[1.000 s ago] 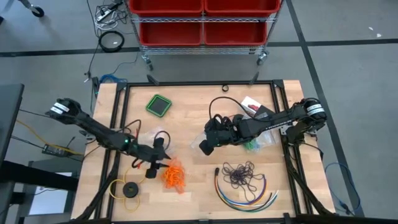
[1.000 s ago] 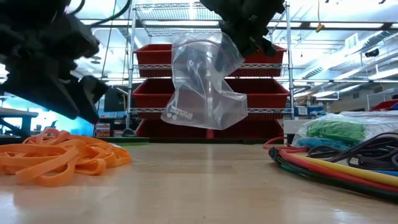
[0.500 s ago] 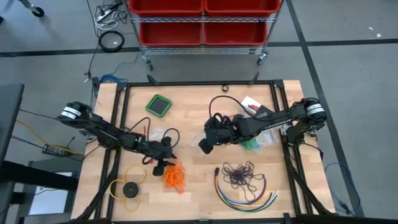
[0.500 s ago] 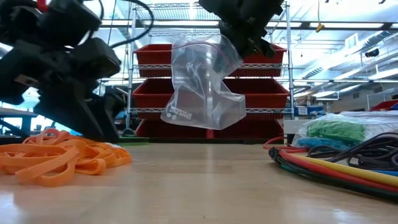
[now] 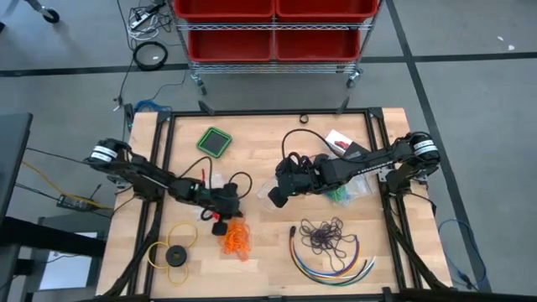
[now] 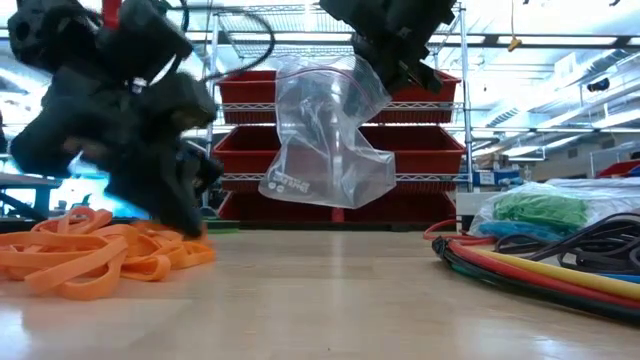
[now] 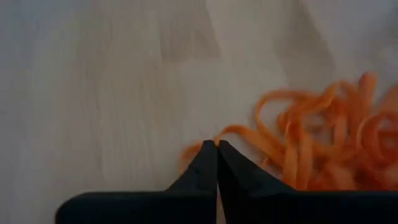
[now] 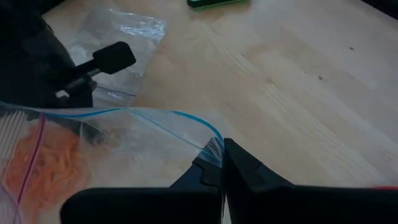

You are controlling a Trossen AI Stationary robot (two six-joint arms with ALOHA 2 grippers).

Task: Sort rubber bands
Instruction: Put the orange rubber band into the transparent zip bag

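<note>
The rubber bands lie in separate bunches. The orange bunch (image 5: 237,239) sits on the wooden table (image 5: 260,134) at about seven o'clock from the table's middle. In the high view it is a loose oval heap whose long axis runs roughly from twelve to six o'clock. In the low view (image 6: 95,255) it spreads flat and wide along the tabletop. The dark purple bunch (image 5: 325,234) lies at about five o'clock, a tangled heap with no clear long axis, ringed on its lower side by the curved multicoloured cables (image 5: 331,262). The green bunch (image 6: 538,210) lies inside a clear bag near the right arm, at about three o'clock.

The left gripper (image 5: 221,225) is down at the twelve o'clock end of the orange bunch. Its fingers (image 7: 208,168) are pressed tip to tip at the edge of the bands; whether a band is caught between them cannot be told.

The right gripper (image 5: 277,197) hangs above the table's middle, its jaws pinched on the rim of a clear zip bag (image 6: 325,135). The bag hangs down from the grip with its long axis near vertical.

A green square pad (image 5: 215,141) lies at about eleven o'clock.
</note>
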